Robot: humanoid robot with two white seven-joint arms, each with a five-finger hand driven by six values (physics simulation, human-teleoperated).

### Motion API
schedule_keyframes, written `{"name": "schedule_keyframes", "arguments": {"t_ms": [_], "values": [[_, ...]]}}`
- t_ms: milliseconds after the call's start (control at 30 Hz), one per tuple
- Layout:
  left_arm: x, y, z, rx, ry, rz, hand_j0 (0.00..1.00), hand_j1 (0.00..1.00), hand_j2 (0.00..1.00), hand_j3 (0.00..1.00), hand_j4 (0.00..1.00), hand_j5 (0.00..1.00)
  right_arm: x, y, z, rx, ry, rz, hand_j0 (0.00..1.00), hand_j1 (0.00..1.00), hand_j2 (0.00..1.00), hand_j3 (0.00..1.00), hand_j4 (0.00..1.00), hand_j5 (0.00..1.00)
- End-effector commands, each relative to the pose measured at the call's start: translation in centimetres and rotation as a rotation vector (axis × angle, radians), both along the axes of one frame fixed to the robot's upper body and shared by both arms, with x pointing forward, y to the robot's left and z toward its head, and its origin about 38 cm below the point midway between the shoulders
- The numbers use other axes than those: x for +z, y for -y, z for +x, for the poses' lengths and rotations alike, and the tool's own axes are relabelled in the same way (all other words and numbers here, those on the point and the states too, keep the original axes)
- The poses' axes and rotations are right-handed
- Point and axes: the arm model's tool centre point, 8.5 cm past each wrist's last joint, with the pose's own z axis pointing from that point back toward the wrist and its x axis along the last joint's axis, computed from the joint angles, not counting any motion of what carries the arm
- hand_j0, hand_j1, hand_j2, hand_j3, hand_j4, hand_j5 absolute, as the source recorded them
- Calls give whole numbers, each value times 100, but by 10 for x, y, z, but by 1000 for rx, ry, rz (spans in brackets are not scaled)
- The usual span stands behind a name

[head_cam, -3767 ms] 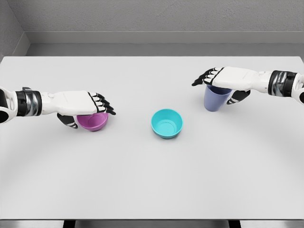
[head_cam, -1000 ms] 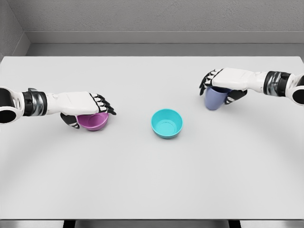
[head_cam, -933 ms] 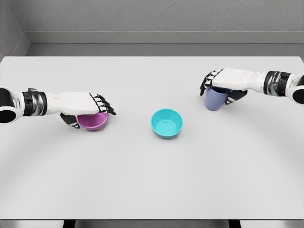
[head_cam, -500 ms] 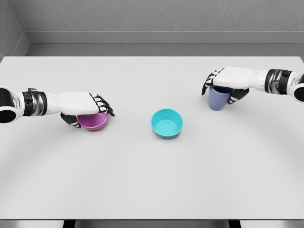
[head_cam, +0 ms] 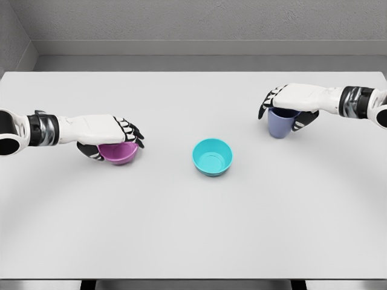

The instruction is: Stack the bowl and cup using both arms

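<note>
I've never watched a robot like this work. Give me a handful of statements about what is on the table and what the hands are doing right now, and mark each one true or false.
1. The left hand is wrapped over the rim of the shallow purple bowl. True.
2. The round teal bowl already has a cup standing inside it. False: it is empty and stands alone at the middle of the white table.
3. The right hand grips the blue-violet cup from above. True.
4. The purple bowl touches the teal bowl. False: bare table lies between them.
5. The cup is lying on its side. False: it is upright, mouth up.
</note>
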Motion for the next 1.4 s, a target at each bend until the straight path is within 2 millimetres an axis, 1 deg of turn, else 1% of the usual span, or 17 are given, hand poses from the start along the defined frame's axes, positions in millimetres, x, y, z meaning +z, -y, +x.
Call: {"name": "schedule_keyframes", "arguments": {"t_ms": [0,33,100,400,433,600,833,1033,1167,1233,1300,1367], "values": [[1,0,0,3,0,-7,83,83,83,83,83,83,1,1,0,-4,0,7,64,64,64,64,64,64],[2,0,0,4,1,-8,82,82,82,82,82,82,6,0,1,-2,9,7,64,64,64,64,64,64],[3,1,0,0,3,-10,82,82,82,82,82,82,9,1,2,-3,15,8,64,64,64,64,64,64],[13,6,1,-17,26,-17,81,81,81,81,81,81,13,10,1,-17,20,2,64,64,64,64,64,64],[14,6,1,-19,29,-18,81,81,81,81,81,81,20,11,3,-18,33,1,65,65,65,65,65,65],[20,12,-1,-38,44,-21,80,80,80,80,80,80,25,18,3,-30,40,-5,65,65,65,65,65,65],[27,19,-3,-62,64,-25,80,80,80,80,80,80,31,17,4,-25,54,-2,65,65,65,65,65,65],[33,22,-2,-74,78,-26,80,80,80,80,80,80,36,20,5,-31,63,-4,65,65,65,65,65,65],[36,28,-5,-93,88,-29,79,79,79,79,79,79,37,20,5,-30,64,-4,65,65,65,65,65,65],[36,34,-5,-104,90,-38,79,79,79,79,79,79,37,20,5,-31,64,-5,65,65,65,65,65,65],[39,35,-3,-105,97,-37,79,79,79,79,79,79,37,20,5,-31,64,-5,65,65,65,65,65,65],[39,37,-4,-111,99,-40,79,79,79,79,79,79,41,20,6,-30,71,-5,65,65,65,65,65,65]]}}
